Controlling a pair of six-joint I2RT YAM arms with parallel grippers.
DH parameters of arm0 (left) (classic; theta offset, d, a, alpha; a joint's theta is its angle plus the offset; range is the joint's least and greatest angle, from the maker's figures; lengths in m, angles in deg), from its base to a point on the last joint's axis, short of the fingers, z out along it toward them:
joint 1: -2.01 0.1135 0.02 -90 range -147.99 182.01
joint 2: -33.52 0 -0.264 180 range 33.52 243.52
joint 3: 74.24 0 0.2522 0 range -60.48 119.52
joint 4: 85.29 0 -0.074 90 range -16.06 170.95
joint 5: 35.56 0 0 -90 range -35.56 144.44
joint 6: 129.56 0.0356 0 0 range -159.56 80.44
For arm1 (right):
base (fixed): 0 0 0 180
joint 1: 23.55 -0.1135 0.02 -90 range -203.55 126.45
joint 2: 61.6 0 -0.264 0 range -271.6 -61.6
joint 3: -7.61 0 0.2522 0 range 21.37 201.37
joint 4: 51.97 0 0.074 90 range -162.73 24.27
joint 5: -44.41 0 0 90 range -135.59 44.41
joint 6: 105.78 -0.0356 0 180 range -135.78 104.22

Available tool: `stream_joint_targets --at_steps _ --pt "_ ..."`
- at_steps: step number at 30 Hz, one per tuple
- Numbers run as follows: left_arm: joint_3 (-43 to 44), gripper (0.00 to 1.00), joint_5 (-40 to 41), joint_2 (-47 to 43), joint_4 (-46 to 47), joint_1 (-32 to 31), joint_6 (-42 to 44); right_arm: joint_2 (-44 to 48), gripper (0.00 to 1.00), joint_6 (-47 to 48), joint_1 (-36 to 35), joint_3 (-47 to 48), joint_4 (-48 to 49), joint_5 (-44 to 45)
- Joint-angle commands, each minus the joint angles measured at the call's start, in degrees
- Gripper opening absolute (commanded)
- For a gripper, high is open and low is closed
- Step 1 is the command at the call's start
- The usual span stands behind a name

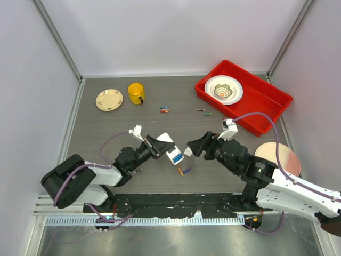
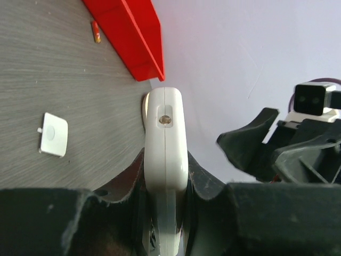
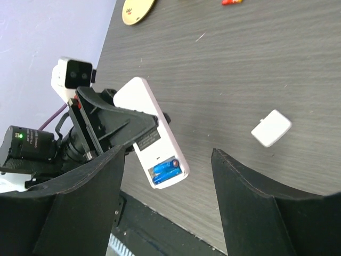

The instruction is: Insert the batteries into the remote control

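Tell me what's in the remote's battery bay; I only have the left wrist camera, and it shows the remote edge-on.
Observer: Right wrist view shows the remote control with its bay uncovered and blue batteries seated inside.
Operator: Report the right gripper.
Observer: The right gripper is open and empty, facing that bay.
Operator: Find me spare batteries.
Observer: Top view shows an orange battery and a purple battery lying on the table, just on the bases' side of the remote control.

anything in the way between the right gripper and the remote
Nothing visible. The right gripper, jaws open, faces the remote control held in the left gripper, with only air between them. The small white cover lies off to one side.
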Motion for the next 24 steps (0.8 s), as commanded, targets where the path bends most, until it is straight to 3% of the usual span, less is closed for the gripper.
stream_joint_targets --at_steps 1,24 --pt "1.2 0.0 4.2 -2.8 17.5 0.0 2.5 -0.5 0.71 -6.4 0.3 -2.5 7.1 -5.1" --pt "0.1 0.0 7.8 -10.1 17.5 0.0 4.9 -5.8 0.68 -16.9 8.1 -14.2 35.0 -21.6"
